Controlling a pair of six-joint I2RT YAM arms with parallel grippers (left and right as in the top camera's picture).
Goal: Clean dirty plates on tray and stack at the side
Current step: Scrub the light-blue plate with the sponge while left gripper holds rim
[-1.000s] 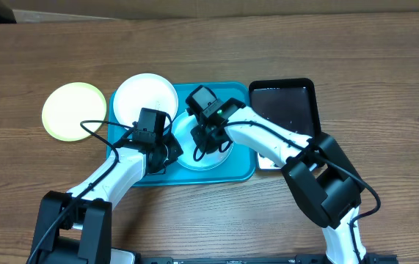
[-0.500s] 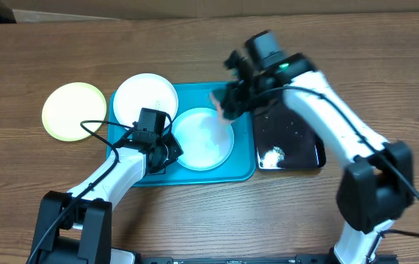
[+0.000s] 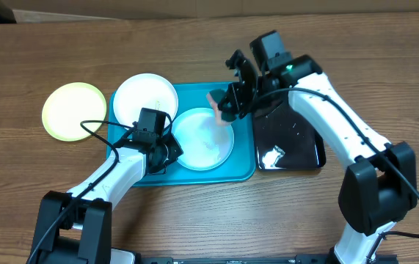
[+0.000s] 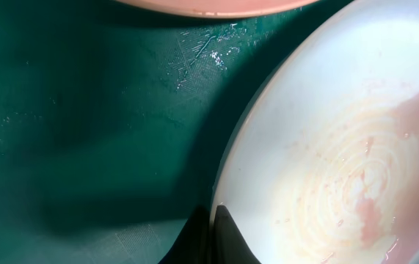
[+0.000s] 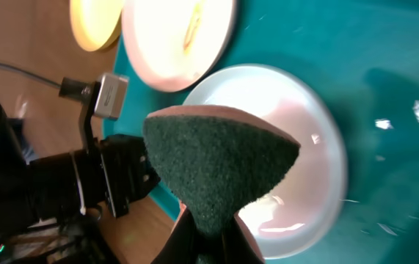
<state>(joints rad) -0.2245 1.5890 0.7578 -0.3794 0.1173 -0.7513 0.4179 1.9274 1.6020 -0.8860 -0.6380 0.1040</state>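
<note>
A pale blue plate (image 3: 203, 139) lies in the middle of the turquoise tray (image 3: 240, 170), faint brownish smears on its face (image 4: 356, 198). My left gripper (image 3: 171, 152) is shut on this plate's left rim, one black finger (image 4: 227, 236) lying on the rim. A white plate (image 3: 145, 99) with a small brown smear (image 5: 192, 26) rests over the tray's far left corner. The lime green plate (image 3: 73, 111) sits on the table left of the tray. My right gripper (image 3: 227, 103) hangs above the blue plate's far right edge, shut on a sponge (image 5: 220, 165) with its dark green scouring face showing.
A glossy black tray (image 3: 293, 132) lies right of the turquoise one, with a small white blob (image 3: 271, 155) on it. The right arm reaches over the black tray. Wet streaks show on the tray floor (image 4: 202, 51). Bare wooden table surrounds both trays.
My right gripper has lifted the sponge off the pale blue plate and swung up and to the right, off the plate's centre. The left gripper has stayed on the plate's rim.
</note>
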